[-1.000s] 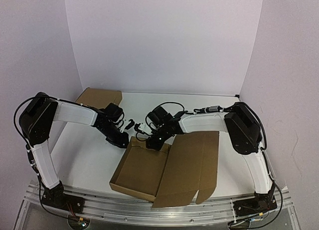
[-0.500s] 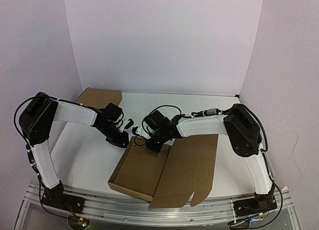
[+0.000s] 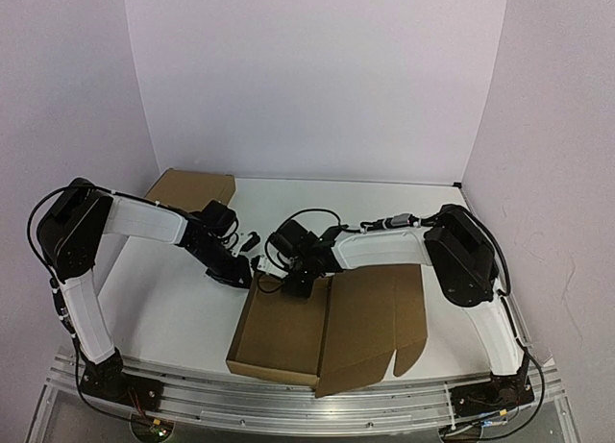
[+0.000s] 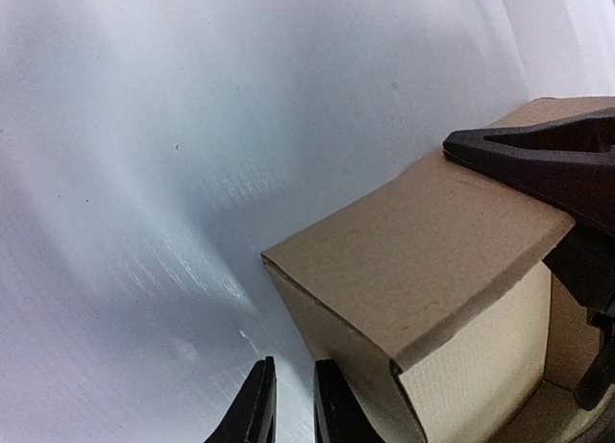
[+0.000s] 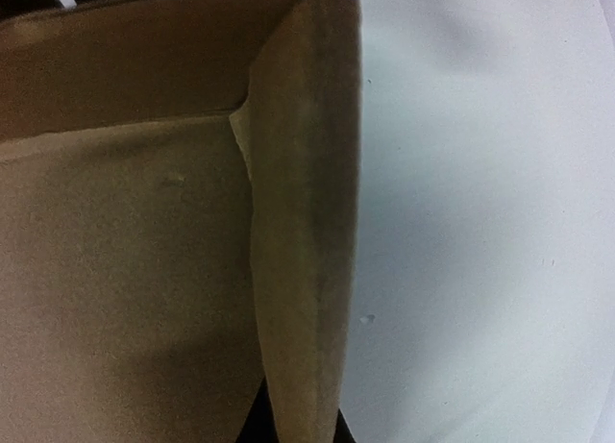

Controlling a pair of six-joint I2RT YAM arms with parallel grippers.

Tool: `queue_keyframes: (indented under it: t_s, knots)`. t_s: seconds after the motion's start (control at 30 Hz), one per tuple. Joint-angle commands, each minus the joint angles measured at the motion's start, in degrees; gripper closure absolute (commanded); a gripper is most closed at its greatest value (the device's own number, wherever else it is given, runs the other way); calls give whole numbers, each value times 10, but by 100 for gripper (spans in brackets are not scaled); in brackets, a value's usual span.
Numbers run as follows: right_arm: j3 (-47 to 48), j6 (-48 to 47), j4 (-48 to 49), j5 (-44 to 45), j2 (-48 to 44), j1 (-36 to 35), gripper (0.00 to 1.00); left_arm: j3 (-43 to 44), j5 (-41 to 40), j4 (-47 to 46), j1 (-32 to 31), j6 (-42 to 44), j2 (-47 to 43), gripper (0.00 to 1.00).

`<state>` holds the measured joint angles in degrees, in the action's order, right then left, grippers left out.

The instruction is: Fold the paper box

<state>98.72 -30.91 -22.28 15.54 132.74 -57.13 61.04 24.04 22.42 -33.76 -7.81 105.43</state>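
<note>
Loses the paper box [image 4: 423,241] past the 3 and 6 o'clock edges in the left wrist view. Shows only fingertips of the left pincer [image 4: 293,414] at 6 o'clock; cannot judge its grip. Blurs the box wall in the right wrist view, right pincer [image 5: 296,430] cropped at 6 o'clock. From above, hides part of the spare cardboard box [image 3: 192,186] behind the left arm [image 3: 144,220].
</note>
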Motion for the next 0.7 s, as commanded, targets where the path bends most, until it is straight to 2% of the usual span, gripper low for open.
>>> queue_keyframes:
  t_s: [0.0,0.2,0.27,0.37,0.5,0.6,0.67]
  knots:
    - [-22,14,-4,-16,56,-8,100,9,135,-59,-29,-9,-12,82]
    - [-45,-13,-3,-31,26,-7,100,11,164,-13,-13,33,-33,78]
    - [-69,-40,-2,-61,2,-6,100,7,183,-2,13,65,-50,72]
    - [-101,-78,-2,-101,-24,-7,100,0,214,7,61,167,-85,62]
    - [-110,-106,-1,-112,-38,-13,100,-25,243,21,73,327,-131,50]
    - [-94,-101,-1,-135,-33,-13,100,-59,299,-10,64,352,-151,40]
    - [-85,-95,-1,-144,-28,-13,100,-79,298,-42,49,353,-156,37]
